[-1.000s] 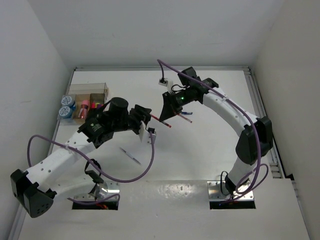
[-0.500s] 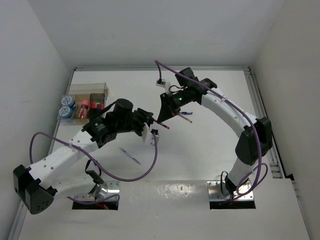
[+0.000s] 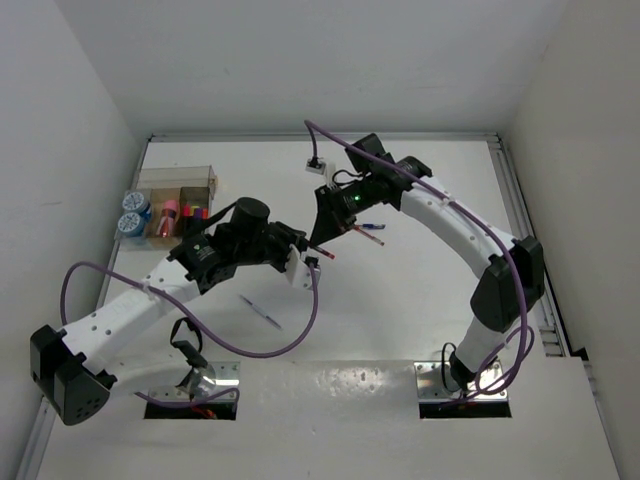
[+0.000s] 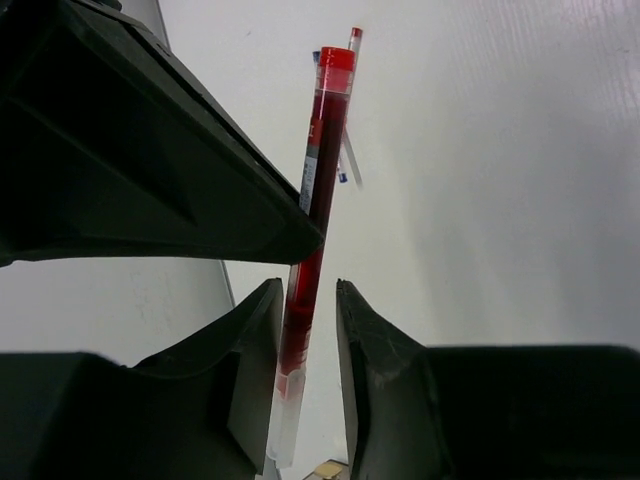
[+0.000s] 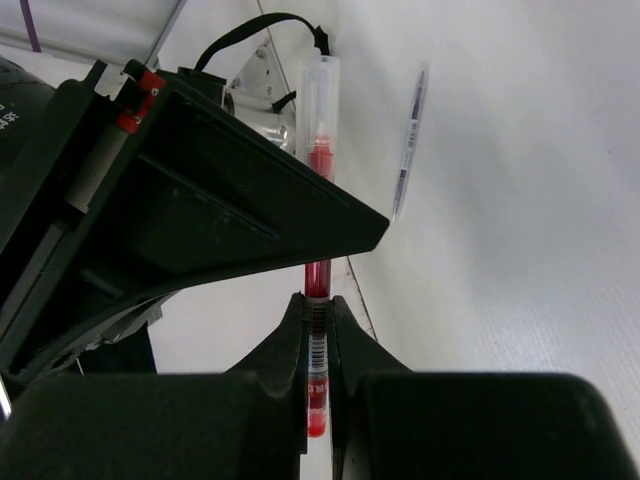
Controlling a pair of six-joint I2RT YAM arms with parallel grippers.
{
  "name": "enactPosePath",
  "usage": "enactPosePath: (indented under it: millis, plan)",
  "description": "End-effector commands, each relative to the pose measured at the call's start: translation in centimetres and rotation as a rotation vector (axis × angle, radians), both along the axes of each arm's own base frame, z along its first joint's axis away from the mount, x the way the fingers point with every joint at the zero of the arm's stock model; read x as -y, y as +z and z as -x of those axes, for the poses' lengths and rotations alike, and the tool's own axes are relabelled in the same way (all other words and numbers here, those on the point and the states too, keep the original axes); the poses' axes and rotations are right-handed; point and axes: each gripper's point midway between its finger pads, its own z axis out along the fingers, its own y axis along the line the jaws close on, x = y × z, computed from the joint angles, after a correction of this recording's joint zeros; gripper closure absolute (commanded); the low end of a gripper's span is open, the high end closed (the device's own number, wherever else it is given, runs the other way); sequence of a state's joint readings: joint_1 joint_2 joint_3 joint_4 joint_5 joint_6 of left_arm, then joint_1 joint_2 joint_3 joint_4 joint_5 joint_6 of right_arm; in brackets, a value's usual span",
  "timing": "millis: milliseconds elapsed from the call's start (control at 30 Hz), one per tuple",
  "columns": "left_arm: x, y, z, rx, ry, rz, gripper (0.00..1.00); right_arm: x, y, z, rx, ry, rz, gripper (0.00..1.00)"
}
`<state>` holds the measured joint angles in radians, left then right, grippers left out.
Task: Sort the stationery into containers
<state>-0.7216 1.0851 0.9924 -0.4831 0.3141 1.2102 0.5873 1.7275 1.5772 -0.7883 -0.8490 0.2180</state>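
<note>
Top view, red pen (image 3: 324, 253): held above the table (image 3: 420, 300) at mid-scene, bridging the left gripper (image 3: 303, 262) and the right gripper (image 3: 322, 238).
Top view, organiser box (image 3: 178, 180): far left corner, well apart from the red pen.
Top view, loose pen (image 3: 262, 312): flat on the table, near side of the left arm.
Left wrist, left gripper (image 4: 307, 300): fingers (image 4: 255, 350) narrow, one on each side of the red pen (image 4: 318, 160), with a slim gap on one side.
Right wrist, right gripper (image 5: 318, 310): fingers pinched onto the red pen (image 5: 320, 150).
</note>
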Motion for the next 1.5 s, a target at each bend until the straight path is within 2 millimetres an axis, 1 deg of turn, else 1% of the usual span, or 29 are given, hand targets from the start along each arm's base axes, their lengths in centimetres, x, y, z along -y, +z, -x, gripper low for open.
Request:
enactPosePath:
  millis: [0, 133, 167, 233, 267, 300, 333, 400, 433, 467, 500, 533, 567, 600, 633, 667, 700, 733, 767, 800, 867, 900, 1000, 1100, 1167, 1267, 1300, 1367, 1467]
  plan:
    - [1.0, 1.4, 0.0, 0.014, -0.010, 0.052, 0.70, -0.8, 3.2, 0.7, 0.069, 0.036, -0.073, 1.00]
    - [0.5, 2.0, -0.7, 0.014, 0.043, 0.082, 0.87, -0.6, 2.8, 0.7, 0.064, 0.030, -0.061, 1.00]
    - [0.2, 2.0, -0.9, -0.001, 0.072, 0.096, 0.93, -0.5, 2.9, 0.5, 0.067, 0.024, -0.060, 0.87]
    - [-0.8, 2.3, -2.0, -0.014, 0.141, 0.112, 0.99, -0.3, 2.9, 0.1, 0.066, 0.014, -0.062, 0.66]
    - [-1.1, 2.6, -2.4, -0.047, 0.172, 0.138, 1.00, 0.0, 3.2, -0.5, 0.068, -0.005, -0.066, 0.49]
    - [-1.7, 2.5, -2.8, -0.067, 0.193, 0.138, 1.00, 0.3, 3.3, -0.9, 0.068, -0.020, -0.070, 0.43]
    - [-3.1, 2.4, -3.8, -0.079, 0.242, 0.143, 1.00, 0.5, 3.5, -1.4, 0.072, -0.032, -0.074, 0.39]
    - [-4.6, 2.3, -4.7, -0.082, 0.272, 0.131, 1.00, 1.8, 3.8, -3.0, 0.070, -0.089, -0.078, 0.34]
    - [-6.7, 2.0, -6.2, -0.046, 0.307, 0.091, 1.00, 2.3, 3.9, -3.9, 0.069, -0.114, -0.081, 0.34]
    - [-7.8, 1.8, -7.0, -0.037, 0.337, 0.067, 1.00, 3.5, 4.0, -5.5, 0.067, -0.170, -0.086, 0.33]
    - [-9.1, 2.3, -8.3, -0.005, 0.395, 0.051, 1.00, 4.2, 4.0, -6.2, 0.061, -0.196, -0.088, 0.33]
    - [-11.6, 1.4, -10.3, -0.015, 0.460, 0.007, 1.00, 4.8, 3.9, -7.0, 0.051, -0.217, -0.095, 0.33]
    - [-12.9, 1.0, -11.2, -0.034, 0.479, -0.024, 1.00, 5.9, 4.0, -8.1, 0.044, -0.257, -0.099, 0.33]
    - [-15.4, 2.0, -12.6, -0.044, 0.529, -0.030, 1.00, 6.5, 4.0, -8.7, 0.043, -0.271, -0.102, 0.33]
    - [-16.5, 0.3, -14.3, -0.093, 0.544, -0.069, 1.00, 7.4, 3.8, -9.4, 0.039, -0.297, -0.100, 0.33]
    - [-18.9, 1.8, -15.9, -0.093, 0.590, -0.063, 1.00, 7.8, 3.7, -9.6, 0.040, -0.307, -0.099, 0.33]
    - [-20.4, 1.8, -16.9, -0.105, 0.614, -0.068, 1.00, 8.2, 3.6, -9.8, 0.038, -0.316, -0.098, 0.33]
    - [-21.4, 0.1, -18.7, -0.148, 0.611, -0.097, 1.00, 8.5, 3.2, -9.8, 0.033, -0.323, -0.093, 0.33]
    - [-22.7, 1.7, -19.8, -0.135, 0.607, -0.094, 1.00, 9.0, 3.2, -10.0, 0.041, -0.331, -0.092, 0.33]
    - [-25.2, -0.1, -21.4, -0.162, 0.616, -0.129, 1.00, 9.2, 2.9, -9.9, 0.037, -0.334, -0.088, 0.33]
    - [-27.1, 0.4, -22.4, -0.132, 0.580, -0.195, 1.00, 9.6, 2.3, -9.8, 0.032, -0.337, -0.077, 0.33]
    - [-28.8, -0.2, -22.8, -0.118, 0.579, -0.240, 1.00, 9.7, 2.1, -9.7, 0.029, -0.336, -0.073, 0.33]
    - [-32.1, -1.3, -24.5, -0.013, 0.542, -0.353, 1.00, 10.2, 1.4, -9.7, 0.013, -0.348, -0.061, 0.33]
    - [-34.3, -2.1, -25.1, 0.006, 0.551, -0.405, 1.00, 10.4, 0.9, -9.9, 0.001, -0.353, -0.056, 0.33]
    - [-35.7, -3.6, -25.9, -0.013, 0.564, -0.428, 1.00, 10.4, 0.4, -9.9, -0.016, -0.355, -0.051, 0.33]
    - [-37.0, -3.9, -26.8, -0.015, 0.596, -0.438, 1.00, 10.5, -0.1, -9.9, -0.028, -0.356, -0.048, 0.33]
    - [-37.1, -4.9, -27.1, -0.034, 0.599, -0.438, 1.00, 10.4, -0.4, -9.9, -0.033, -0.354, -0.047, 0.34]
    - [-37.5, -4.8, -27.8, -0.031, 0.617, -0.431, 1.00, 10.4, -0.6, -10.0, -0.036, -0.354, -0.046, 0.34]
    - [-37.8, -6.6, -28.5, -0.063, 0.629, -0.433, 1.00, 10.4, -0.8, -10.2, -0.047, -0.357, -0.041, 0.34]
